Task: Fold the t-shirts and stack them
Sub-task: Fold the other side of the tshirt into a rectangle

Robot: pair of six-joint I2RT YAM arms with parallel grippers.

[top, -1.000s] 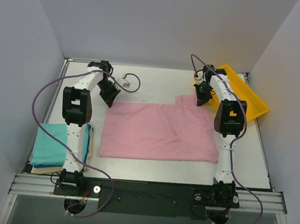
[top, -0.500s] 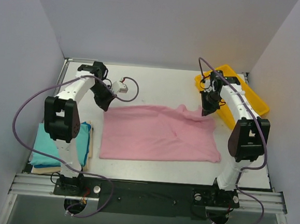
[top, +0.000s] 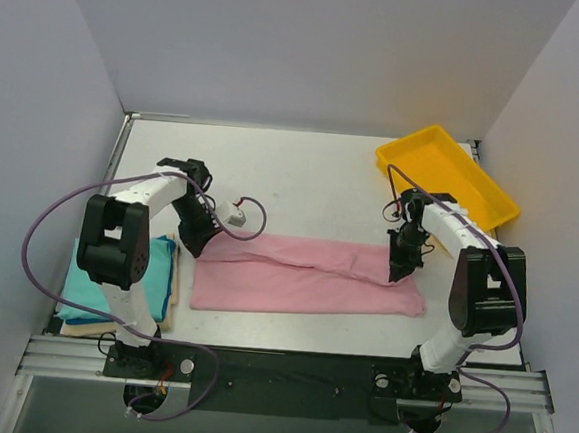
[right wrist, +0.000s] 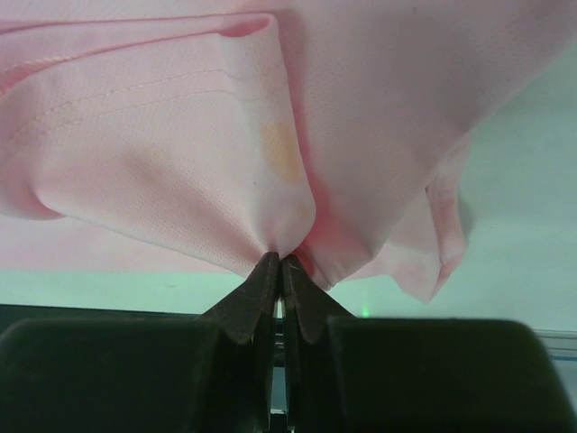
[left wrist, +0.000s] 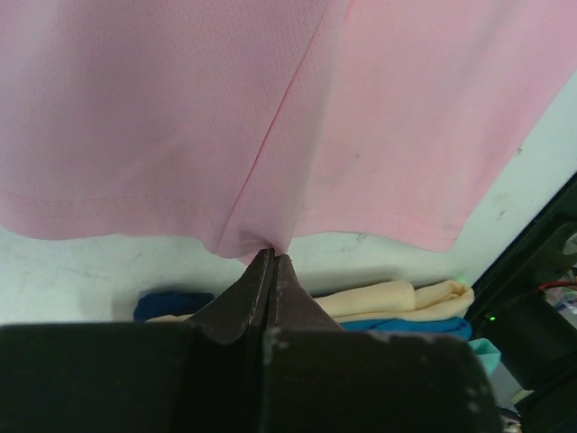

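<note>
1. Both arms are down on the light pink t-shirt [top: 309, 290]. It lies mid-table [top: 303, 177] as a long, doubled-over band, its long axis running left to right between the two arms.
2. At the band's left end, the left gripper [top: 198, 241] has its jaws pressed together on a nip of pink cloth. The wrist view shows the fabric puckering right at the tips.
3. At the right end, the right gripper [top: 402, 268] is also clamped tight on a gathered bunch of pink, with a loose flap hanging just beside it.
4. Here is the relation that matters: both pinch points sit on the far side of the band, while the free near hem lies toward the arm bases. As I read it, the fold closes across the short axis, straight back toward the bases.
5. The right pinch looks slightly nearer the bases than the left, so the held edge seems a little skewed against the near hem. The two arms may need to even that out.
6. The teal t-shirt [top: 99, 282] lies on a blue one, with the cream t-shirt [top: 82, 329] beneath, at the near left, just beside the left arm. That arm is the closer one for stacking.
7. The yellow tray [top: 453, 179] sits far right, well apart from the cloth.
</note>
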